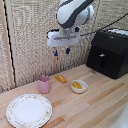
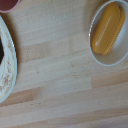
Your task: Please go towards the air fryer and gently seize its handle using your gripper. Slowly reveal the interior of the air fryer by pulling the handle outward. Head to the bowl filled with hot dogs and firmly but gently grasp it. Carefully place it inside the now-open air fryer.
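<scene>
Glossy black boxy air fryer (image 1: 109,52); small round white bowl (image 1: 79,86) holding orange-yellow hot dogs (image 1: 77,85). Large white plate (image 1: 28,110) bears a floral rim; pink cup (image 1: 44,84), orange rectangular block (image 1: 61,78), pale wooden table (image 1: 95,107).

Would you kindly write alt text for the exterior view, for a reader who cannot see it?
A white robot arm's gripper hangs open above a wooden table, clear of everything. On the table stand a closed black air fryer, a bowl of hot dogs, an orange block, a pink cup and a plate.

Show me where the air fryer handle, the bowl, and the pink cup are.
handle (image 1: 102,61), exterior view, middle of the bar.
bowl (image 1: 83,89), exterior view, near rim.
pink cup (image 1: 44,85), exterior view, side wall.
</scene>
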